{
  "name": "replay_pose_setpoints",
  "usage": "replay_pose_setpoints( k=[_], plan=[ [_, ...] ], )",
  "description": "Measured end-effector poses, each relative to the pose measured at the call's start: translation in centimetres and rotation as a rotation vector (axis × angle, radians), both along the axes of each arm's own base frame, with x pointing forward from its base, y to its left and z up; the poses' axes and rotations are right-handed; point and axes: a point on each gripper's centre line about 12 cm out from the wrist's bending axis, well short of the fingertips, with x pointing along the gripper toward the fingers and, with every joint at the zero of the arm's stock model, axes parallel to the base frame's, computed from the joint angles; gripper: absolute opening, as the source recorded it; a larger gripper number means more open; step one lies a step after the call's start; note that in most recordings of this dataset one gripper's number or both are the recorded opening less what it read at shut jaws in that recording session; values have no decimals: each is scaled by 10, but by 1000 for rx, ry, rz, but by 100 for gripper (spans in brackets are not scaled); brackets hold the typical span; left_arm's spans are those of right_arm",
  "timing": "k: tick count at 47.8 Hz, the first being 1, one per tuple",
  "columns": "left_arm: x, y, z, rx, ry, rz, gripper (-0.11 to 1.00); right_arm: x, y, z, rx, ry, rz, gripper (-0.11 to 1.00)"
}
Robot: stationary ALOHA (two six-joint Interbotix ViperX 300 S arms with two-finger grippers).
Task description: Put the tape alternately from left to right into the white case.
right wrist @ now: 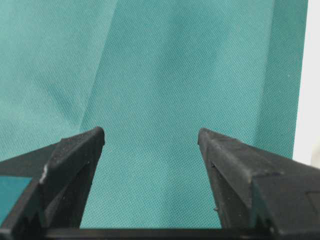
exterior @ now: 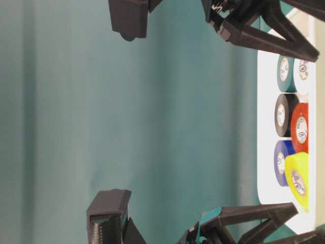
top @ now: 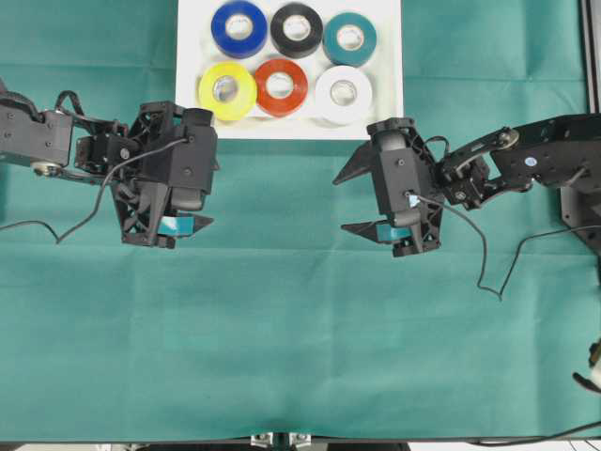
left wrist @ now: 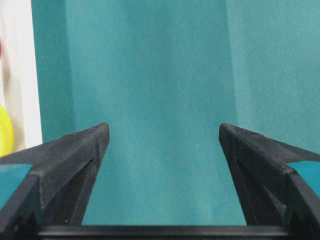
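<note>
All six rolls of tape (top: 290, 62) are seen in the case (top: 192, 94), at 12 o'clock on the desk (top: 282, 329). The fingers of the left gripper (top: 192, 174) and right gripper (top: 354, 199) are spread wide, with nothing held. If an arm is swung toward the case, its rim could be knocked and the rolls disturbed.

Six tape rolls (top: 289, 61) lie in two rows inside the case (top: 385, 105)
</note>
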Motion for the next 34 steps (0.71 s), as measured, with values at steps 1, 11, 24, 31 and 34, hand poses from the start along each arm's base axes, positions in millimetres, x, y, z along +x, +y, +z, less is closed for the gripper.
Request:
replay_pose_setpoints(
  k=[1, 11, 24, 31, 34],
  plan=[
    [0, 0, 1, 0, -5, 0, 67, 0, 0, 0, -2, 0, 2, 83],
    [-4, 0, 7, -1, -23, 0, 66, -1, -1, -1, -9, 9, -6, 83],
    [-17, 1, 13, -2, -41, 0, 66, -4, -4, 14, -25, -20, -25, 83],
    [-25, 2, 17, -1, -54, 0, 66, -13, -6, 24, -31, -42, -32, 83],
    [-29, 3, 18, -2, -58, 5, 66, -17, -7, 27, -35, -48, -38, 83]
  ],
)
